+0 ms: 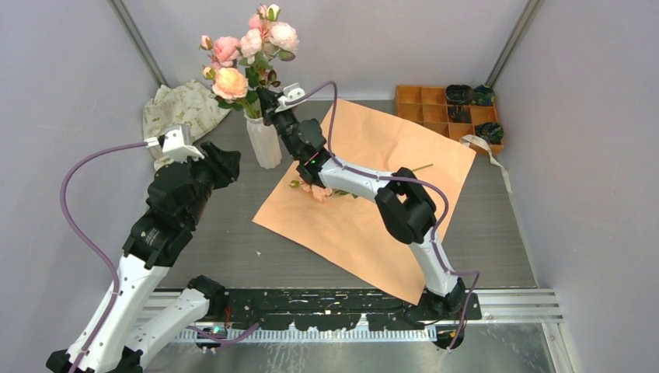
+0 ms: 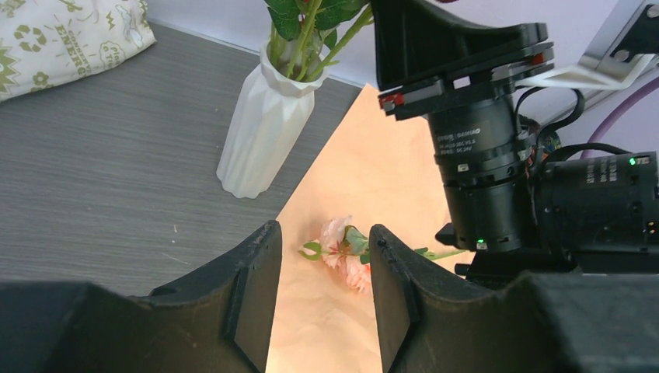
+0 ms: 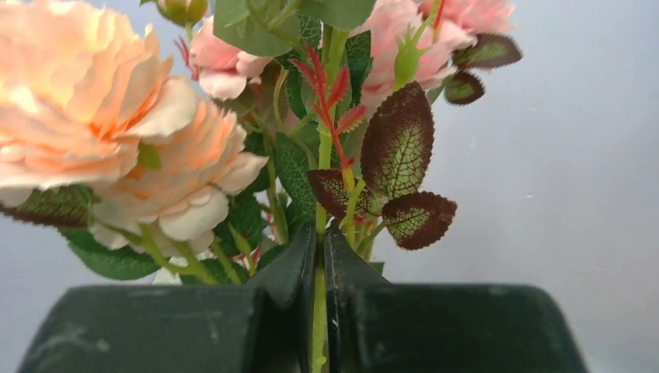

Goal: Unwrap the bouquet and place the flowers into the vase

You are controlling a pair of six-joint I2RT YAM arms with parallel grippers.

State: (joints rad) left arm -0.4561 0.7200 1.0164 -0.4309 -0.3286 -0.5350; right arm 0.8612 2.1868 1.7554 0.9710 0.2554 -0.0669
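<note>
1. My left gripper (image 2: pixel 322 291) hangs over the left side of the table (image 1: pixel 225 225). Its jaws are parted with nothing between them, and it points towards the paper.
2. The orange paper (image 1: pixel 365 140) lies spread flat across the middle of the table.
3. One loose bloom (image 2: pixel 342 250) lies on the paper's left part, under my right arm and apart from the vase.
4. The vase (image 2: pixel 260 132) stands upright, just off the paper's left corner.
5. My right gripper (image 3: pixel 320 260) is by the vase's top, jaws pinched on a green stem (image 3: pixel 319 311).
6. The flowers (image 1: pixel 249 47) stand in the vase, heads well above its rim.
7. Far left I see a bag (image 1: pixel 183 109), and far right a tray (image 1: pixel 423 97).
</note>
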